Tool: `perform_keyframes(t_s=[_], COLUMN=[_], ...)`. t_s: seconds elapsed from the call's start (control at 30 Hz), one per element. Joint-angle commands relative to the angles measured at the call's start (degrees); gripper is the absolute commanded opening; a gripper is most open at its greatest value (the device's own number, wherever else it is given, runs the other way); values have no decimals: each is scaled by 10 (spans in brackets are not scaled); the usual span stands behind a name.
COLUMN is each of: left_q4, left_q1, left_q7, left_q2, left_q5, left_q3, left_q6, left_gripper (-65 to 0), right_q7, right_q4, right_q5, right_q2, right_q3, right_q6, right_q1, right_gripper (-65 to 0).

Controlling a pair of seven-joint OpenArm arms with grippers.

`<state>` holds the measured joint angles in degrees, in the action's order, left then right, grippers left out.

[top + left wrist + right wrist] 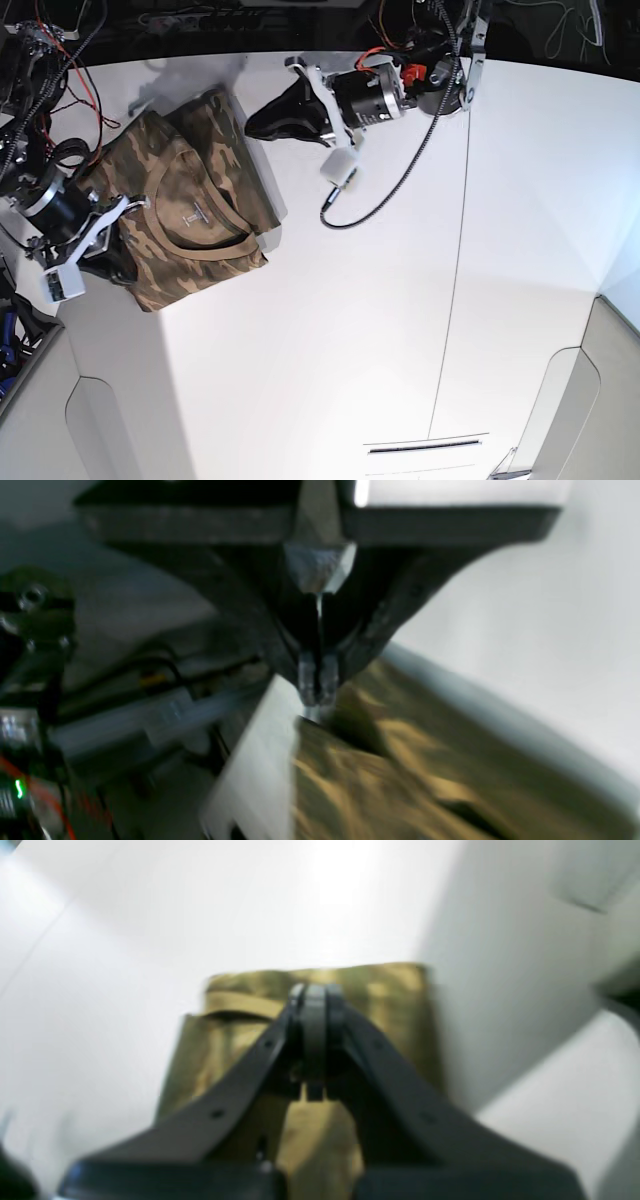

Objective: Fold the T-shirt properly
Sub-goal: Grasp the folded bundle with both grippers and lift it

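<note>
The camouflage T-shirt lies folded into a rough rectangle at the table's back left, brown collar on top. It also shows in the left wrist view and the right wrist view. My left gripper is by the shirt's far right edge; its fingers are pressed together in the air beside the cloth, and they hold nothing. My right gripper is at the shirt's near left edge. Its fingers are shut over the folded cloth, with nothing seen between them.
The white table has a seam running front to back. A black cable with a small white block hangs from the left arm. Wires and arm hardware crowd the back left corner.
</note>
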<state>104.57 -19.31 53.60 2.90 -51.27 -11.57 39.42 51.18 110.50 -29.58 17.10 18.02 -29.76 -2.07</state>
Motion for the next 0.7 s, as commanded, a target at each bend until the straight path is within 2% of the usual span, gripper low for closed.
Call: perform_keyframes(t_s=[0.0, 0.17, 0.27, 0.33, 0.43, 0.67], left_q4=[11, 11, 7, 0, -22, -90], left_q1=[3, 14, 39, 54, 73, 110], left_q7=[-18, -83, -97, -106, -121, -123], left_q2=[-2, -5, -10, -13, -13, -13], left_q5=[1, 155, 229, 242, 242, 242], left_q3=[-21, -127, -166, -178, -181, -181], left_q6=[6, 6, -43, -70, -90, -90], left_gripper=[-650, -650, -650, -650, -650, -650], right_q7=[-16, -43, -50, -52, -51, -52], right_q4=[5, -42, -113, -171, -264, -458], right_q5=[-8, -8, -3, 2, -2, -14], right_q2=[4, 4, 4, 4, 3, 3], right_q3=[14, 32, 32, 32, 32, 22], right_q6=[0, 0, 0, 0, -1, -25], right_q1=[8, 14, 44, 74, 127, 233], right_gripper=[-650, -650, -650, -650, -650, -650])
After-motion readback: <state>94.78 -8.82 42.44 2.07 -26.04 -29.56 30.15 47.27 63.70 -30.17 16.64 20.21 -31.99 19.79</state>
